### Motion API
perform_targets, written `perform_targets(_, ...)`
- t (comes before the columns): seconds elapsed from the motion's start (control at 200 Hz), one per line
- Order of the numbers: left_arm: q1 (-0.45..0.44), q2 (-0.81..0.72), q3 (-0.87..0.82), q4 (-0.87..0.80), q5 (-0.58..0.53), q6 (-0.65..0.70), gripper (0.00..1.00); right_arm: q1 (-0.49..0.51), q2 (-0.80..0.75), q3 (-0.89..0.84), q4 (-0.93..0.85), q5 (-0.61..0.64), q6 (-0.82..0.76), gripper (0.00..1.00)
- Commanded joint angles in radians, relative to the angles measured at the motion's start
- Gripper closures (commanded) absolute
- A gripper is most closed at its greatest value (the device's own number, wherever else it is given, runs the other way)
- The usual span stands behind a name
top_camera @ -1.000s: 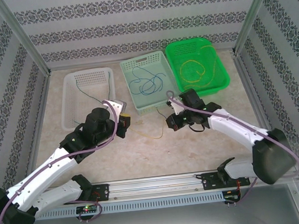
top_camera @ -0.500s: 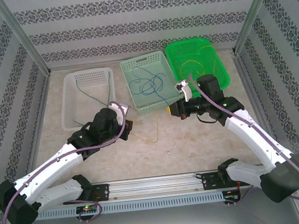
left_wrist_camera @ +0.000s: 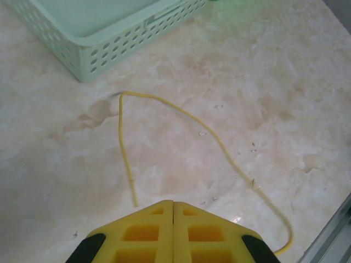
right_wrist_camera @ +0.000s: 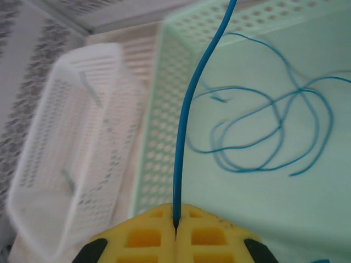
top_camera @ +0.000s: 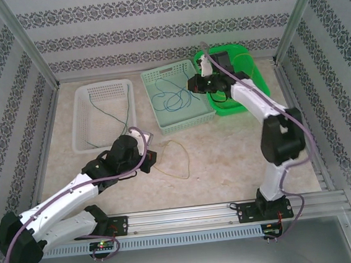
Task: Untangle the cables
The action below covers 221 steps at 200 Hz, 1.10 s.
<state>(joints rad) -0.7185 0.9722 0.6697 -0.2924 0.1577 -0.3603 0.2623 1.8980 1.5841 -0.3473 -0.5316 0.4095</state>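
Pale marbled tabletop [top_camera: 228, 157], patterned wallpaper on three sides, aluminium rail along the near edge.

Near zone: left gripper [top_camera: 152, 158] sits low over the table, in front of the baskets and left of centre. In the left wrist view the left gripper [left_wrist_camera: 173, 204] has its yellow fingers pressed flat together, no gap at the seam. A yellow cable [left_wrist_camera: 121, 131] lies loose on the bare table just ahead of it. One leg runs up from beside the left fingertip, makes a sharp bend near the mint basket [left_wrist_camera: 109, 44], then sweeps back right towards the table edge. Cannot tell whether the near end touches the finger. From above, the same yellow cable [top_camera: 187, 158] forms an open loop just right of the gripper.

Far zone: three baskets in a row.
- White basket [top_camera: 81, 125], left: dark green cable [top_camera: 108, 111] inside.
- Mint basket [top_camera: 181, 126], centre: blue cables [top_camera: 175, 99] in loose overlapping loops on its floor.
- Bright green basket [top_camera: 259, 85], right: partly covered by the right arm.

Right gripper [top_camera: 191, 83] is raised over the right side of the mint basket. In the right wrist view the right gripper [right_wrist_camera: 175, 222] is clenched on a blue cable [right_wrist_camera: 182, 126], which enters the seam between the fingers and rises out of the top of the frame. White basket [right_wrist_camera: 66, 148] appears blurred beyond.
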Motion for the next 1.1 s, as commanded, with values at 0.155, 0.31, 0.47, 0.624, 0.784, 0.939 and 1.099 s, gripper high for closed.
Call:
perform_targets(0.155, 0.001, -0.031, 0.020, 0.057, 0.023, -0.003, 0.98, 0.013, 0.190, 0.182, -0.140, 0.012, -0.004, 0.50)
perform_targets(0.31, 0.002, -0.033, 0.020, 0.059, 0.034, 0.009, 0.98, 0.023, 0.090, 0.076, -0.101, 0.031, -0.040, 0.34)
perform_targets(0.47, 0.002, -0.056, 0.026, 0.069, 0.056, 0.058, 0.97, 0.056, -0.097, -0.081, -0.066, -0.007, -0.104, 0.33)
perform_targets(0.624, 0.002, -0.096, 0.046, 0.049, 0.106, 0.153, 0.97, 0.084, -0.229, -0.216, -0.131, -0.092, -0.189, 0.35)
perform_targets(0.784, 0.001, -0.100, 0.073, -0.004, 0.159, 0.227, 0.97, 0.110, -0.318, -0.374, -0.194, -0.132, -0.385, 0.35)
perform_targets(0.939, 0.001, -0.101, 0.101, -0.028, 0.216, 0.269, 0.97, 0.126, -0.341, -0.461, -0.210, -0.177, -0.461, 0.33)
perform_targets(1.099, 0.002, -0.106, 0.167, -0.111, 0.319, 0.329, 0.96, 0.153, -0.365, -0.485, -0.234, -0.198, -0.553, 0.30)
